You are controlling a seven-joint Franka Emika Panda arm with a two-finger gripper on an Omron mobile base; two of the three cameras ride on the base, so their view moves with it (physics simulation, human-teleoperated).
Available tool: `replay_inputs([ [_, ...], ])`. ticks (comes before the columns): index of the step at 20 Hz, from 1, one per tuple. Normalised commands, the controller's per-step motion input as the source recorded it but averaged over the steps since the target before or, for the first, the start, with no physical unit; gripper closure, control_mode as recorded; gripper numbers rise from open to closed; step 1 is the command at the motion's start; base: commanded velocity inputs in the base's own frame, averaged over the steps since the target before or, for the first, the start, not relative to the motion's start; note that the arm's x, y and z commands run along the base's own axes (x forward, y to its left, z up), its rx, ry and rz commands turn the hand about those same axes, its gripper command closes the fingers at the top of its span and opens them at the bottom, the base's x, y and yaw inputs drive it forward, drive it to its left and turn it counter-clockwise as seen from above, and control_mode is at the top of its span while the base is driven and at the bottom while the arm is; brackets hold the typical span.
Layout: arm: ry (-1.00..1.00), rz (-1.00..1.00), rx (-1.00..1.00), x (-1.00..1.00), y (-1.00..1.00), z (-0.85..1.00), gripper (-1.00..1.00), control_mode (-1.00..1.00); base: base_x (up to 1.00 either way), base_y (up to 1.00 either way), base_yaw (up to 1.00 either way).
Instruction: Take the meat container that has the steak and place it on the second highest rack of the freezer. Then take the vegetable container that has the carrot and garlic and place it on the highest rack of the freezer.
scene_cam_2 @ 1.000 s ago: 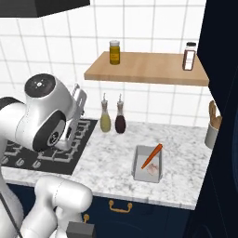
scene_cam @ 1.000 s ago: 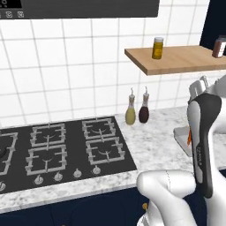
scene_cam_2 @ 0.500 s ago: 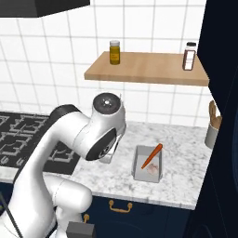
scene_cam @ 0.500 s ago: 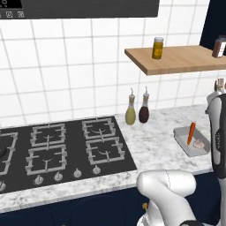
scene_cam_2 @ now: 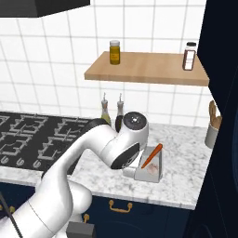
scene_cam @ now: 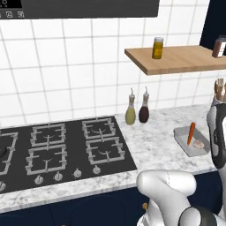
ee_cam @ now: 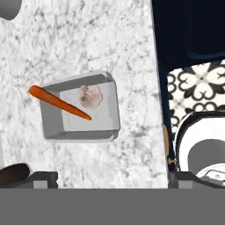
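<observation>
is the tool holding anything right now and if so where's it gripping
Nothing is held. In the hand view the tray with the carrot and garlic lies on the counter, apart from the tool's fingertips.

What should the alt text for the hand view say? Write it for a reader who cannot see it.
Looking down on a marble counter, a shallow grey vegetable container holds an orange carrot, one end over its rim, and a pale garlic bulb. Dark cabinet fronts and patterned floor tiles lie beyond the counter edge.
</observation>
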Motion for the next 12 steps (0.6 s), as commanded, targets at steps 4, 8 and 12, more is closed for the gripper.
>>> replay_inputs([
  [4,0.27,0.1,-0.18,0.4,-0.35,-0.57,-1.0,-1.0,0.0,0.0,0.0],
  [8,0.18,0.07,-0.04,0.36,-0.56,-0.46,-1.0,-1.0,0.0,0.0,0.0],
  [12,0.04,0.09,0.0,0.1,-0.56,-0.45,-1.0,-1.0,0.0,0.0,0.0],
])
